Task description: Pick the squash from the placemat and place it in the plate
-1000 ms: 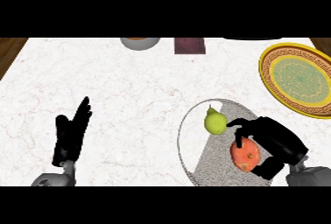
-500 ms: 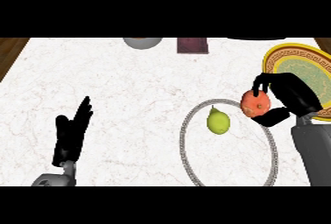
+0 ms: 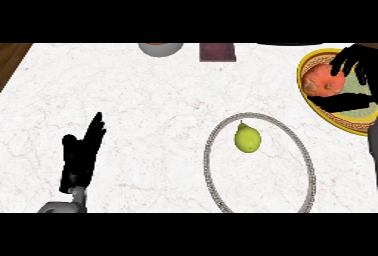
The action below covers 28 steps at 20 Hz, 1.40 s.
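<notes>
Orange squash (image 3: 322, 83) sits in our right hand (image 3: 356, 64), fingers curled round it, over the yellow plate (image 3: 313, 61) at the bench's (image 3: 148, 115) right edge. Our left hand (image 3: 81, 155) rests open near the front left corner. A green pear (image 3: 247, 138) lies on the placemat (image 3: 215, 175) toward the front right.

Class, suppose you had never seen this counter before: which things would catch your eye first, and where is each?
The orange squash at the right edge, held by the right robot hand over the yellow plate. Next, the green pear alone on the round placemat, lower centre right. The left robot hand rests open at the lower left.
</notes>
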Each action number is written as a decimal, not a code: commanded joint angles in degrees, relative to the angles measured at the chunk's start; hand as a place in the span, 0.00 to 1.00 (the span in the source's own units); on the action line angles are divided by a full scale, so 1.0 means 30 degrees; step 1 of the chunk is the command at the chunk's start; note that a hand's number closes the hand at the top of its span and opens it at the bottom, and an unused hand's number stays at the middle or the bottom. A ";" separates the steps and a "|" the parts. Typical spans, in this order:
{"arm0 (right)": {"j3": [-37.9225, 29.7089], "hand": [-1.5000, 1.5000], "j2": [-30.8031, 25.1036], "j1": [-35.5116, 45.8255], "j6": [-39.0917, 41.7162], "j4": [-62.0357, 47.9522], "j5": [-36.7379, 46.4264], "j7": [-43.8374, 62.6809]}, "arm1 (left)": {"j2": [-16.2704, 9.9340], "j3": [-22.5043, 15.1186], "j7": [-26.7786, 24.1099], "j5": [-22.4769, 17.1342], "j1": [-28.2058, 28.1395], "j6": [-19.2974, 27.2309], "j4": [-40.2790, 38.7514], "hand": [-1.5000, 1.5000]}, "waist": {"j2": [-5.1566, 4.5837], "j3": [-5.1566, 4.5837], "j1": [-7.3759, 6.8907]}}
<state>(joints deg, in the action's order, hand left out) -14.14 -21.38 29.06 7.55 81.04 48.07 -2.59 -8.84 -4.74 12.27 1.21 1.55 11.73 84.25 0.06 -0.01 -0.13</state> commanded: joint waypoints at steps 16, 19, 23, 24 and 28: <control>-0.2968 1.00 -0.4892 0.5664 -0.3599 -1.4556 0.0393 -0.3139 | 0.1119 -0.0085 -0.0508 0.1347 0.1089 0.0398 -0.1447 0.50 | -0.0183 0.0020 -0.0335; -0.2644 1.00 -0.4735 0.5527 -0.4346 -1.7132 0.1062 -0.3891 | 0.0704 0.0065 -0.0253 0.0814 0.0387 -0.0276 -0.0371 0.50 | -0.0248 0.0038 -0.0626; -0.2335 1.00 -0.5332 0.6166 -0.2662 -1.9583 0.1311 -0.4579 | 0.0346 0.0444 0.0026 0.0388 0.0824 -0.0790 -0.0310 0.50 | -0.0339 0.0049 -0.0810; -0.2623 1.00 -0.6075 0.6932 -0.1586 -2.0030 0.0981 -0.4610 | 0.0876 -0.0040 0.0679 0.0932 0.0515 -0.0040 0.0284 0.50 | -0.0259 0.0045 -0.0708; -0.1669 1.00 -0.6290 0.6799 -0.0201 -2.1644 0.2005 -0.4569 | 0.0134 0.0951 -0.0103 0.0364 0.1498 -0.0796 -0.0871 0.50 | -0.0396 0.0045 -0.0775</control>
<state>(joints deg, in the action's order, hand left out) -20.71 -38.74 48.49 3.62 21.19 52.22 -15.71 -8.09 -3.26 12.91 2.45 4.09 9.29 83.62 -0.92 0.13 -2.46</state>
